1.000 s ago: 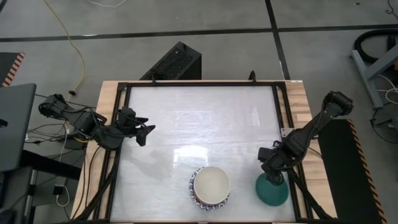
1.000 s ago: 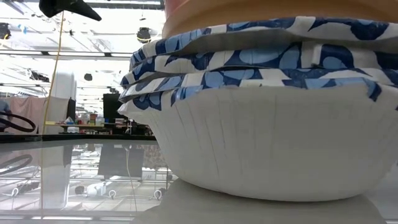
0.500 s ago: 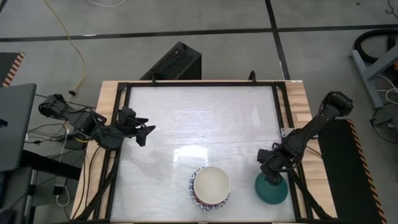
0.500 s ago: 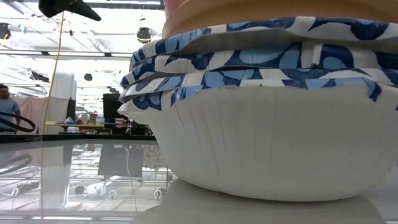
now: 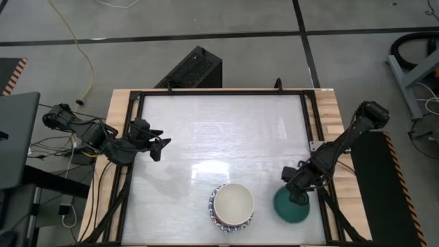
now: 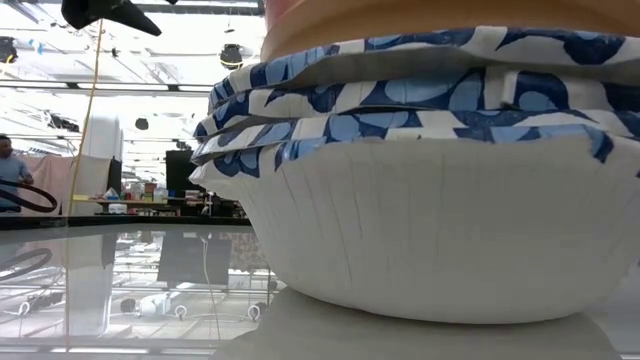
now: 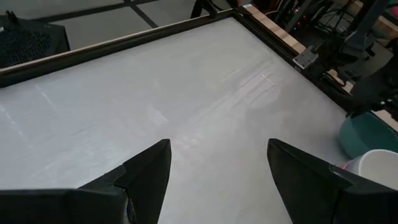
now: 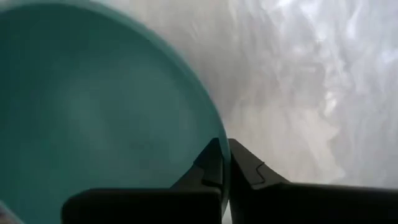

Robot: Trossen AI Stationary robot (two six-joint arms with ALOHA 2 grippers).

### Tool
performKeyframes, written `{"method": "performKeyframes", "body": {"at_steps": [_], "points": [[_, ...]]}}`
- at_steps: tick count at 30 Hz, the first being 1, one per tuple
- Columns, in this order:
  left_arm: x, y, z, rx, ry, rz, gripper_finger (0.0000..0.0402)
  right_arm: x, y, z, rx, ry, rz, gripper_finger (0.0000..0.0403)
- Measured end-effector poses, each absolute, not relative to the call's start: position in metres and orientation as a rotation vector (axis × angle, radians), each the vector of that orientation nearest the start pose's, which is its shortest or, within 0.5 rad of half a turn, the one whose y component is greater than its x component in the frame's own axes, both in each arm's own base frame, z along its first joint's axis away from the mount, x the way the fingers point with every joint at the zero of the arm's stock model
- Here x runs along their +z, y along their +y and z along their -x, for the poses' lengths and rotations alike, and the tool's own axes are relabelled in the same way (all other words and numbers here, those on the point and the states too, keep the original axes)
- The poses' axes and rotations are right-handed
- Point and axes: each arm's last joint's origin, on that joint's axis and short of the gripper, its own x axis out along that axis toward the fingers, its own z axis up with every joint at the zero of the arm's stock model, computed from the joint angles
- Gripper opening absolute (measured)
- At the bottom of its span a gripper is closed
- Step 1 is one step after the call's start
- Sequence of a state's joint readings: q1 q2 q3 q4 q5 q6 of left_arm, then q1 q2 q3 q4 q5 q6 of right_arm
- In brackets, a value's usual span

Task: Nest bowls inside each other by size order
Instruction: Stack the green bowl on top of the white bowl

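Teal bowl (image 5: pixel 291 208) sits at about 4 o'clock on the pale worktop (image 5: pixel 219 130), near the right edge. The right claw (image 5: pixel 296 197) is pinched shut on its rim. Just beside it, at 6 o'clock, stands a stack of nested bowls (image 5: pixel 231 206), blue-patterned outside, cream one on top. The left claw (image 5: pixel 162 147) hovers at 9 o'clock, spread wide, holding nothing.

Stack before you: nested bowls (image 6: pixel 440 200), blue-patterned rims layered, an orange band on top.
Desk (image 6: pixel 130 300): glossy, mirrors the room you see behind.
Far left: a person (image 6: pixel 8 165), partly cut off.
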State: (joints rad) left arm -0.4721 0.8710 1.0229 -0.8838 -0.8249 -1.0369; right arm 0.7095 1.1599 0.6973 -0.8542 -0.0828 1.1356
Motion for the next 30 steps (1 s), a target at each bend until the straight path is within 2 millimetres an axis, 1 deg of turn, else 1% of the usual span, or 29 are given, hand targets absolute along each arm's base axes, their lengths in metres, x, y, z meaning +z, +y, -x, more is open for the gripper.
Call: {"method": "performKeyframes", "body": {"at_steps": [2, 5, 7, 9, 12, 15, 18, 21, 25, 27, 30], "points": [[0.343, -0.048, -0.142, 0.586, 0.344, 0.552, 0.0255, 0.202, 0.122, -0.142, -0.119, 1.438, -0.529, 0.0020], [0.343, -0.048, -0.142, 0.586, 0.345, 0.548, 0.0255, 0.217, 0.123, -0.149, -0.087, 1.405, -0.539, 0.0013], [0.343, -0.048, -0.142, 0.586, 0.345, 0.548, 0.0255, 0.229, 0.119, -0.154, -0.096, 1.394, -0.532, 0.0009], [0.343, -0.048, -0.142, 0.586, 0.345, 0.548, 0.0255, 0.243, 0.110, -0.159, -0.156, 1.386, -0.543, 0.0009], [0.343, -0.048, -0.142, 0.586, 0.345, 0.548, 0.0255, 0.269, 0.096, -0.168, -0.246, 1.334, -0.584, 0.0009], [0.343, -0.048, -0.142, 0.586, 0.345, 0.549, 0.0255, 0.300, 0.079, -0.175, -0.361, 1.230, -0.630, 0.0010], [0.343, -0.048, -0.142, 0.586, 0.345, 0.549, 0.0255, 0.333, 0.061, -0.180, -0.399, 1.125, -0.615, 0.0010], [0.343, -0.048, -0.142, 0.586, 0.345, 0.549, 0.0255, 0.361, 0.045, -0.185, -0.418, 1.023, -0.618, 0.0010], [0.344, -0.048, -0.142, 0.585, 0.343, 0.551, 0.0255, 0.386, 0.037, -0.205, -0.362, 0.931, -0.629, 0.0010], [0.344, -0.048, -0.142, 0.586, 0.343, 0.551, 0.0255, 0.393, 0.039, -0.220, -0.300, 0.936, -0.611, 0.0011], [0.344, -0.048, -0.142, 0.586, 0.343, 0.551, 0.0255, 0.400, 0.049, -0.244, -0.217, 0.964, -0.551, 0.0011]]}}
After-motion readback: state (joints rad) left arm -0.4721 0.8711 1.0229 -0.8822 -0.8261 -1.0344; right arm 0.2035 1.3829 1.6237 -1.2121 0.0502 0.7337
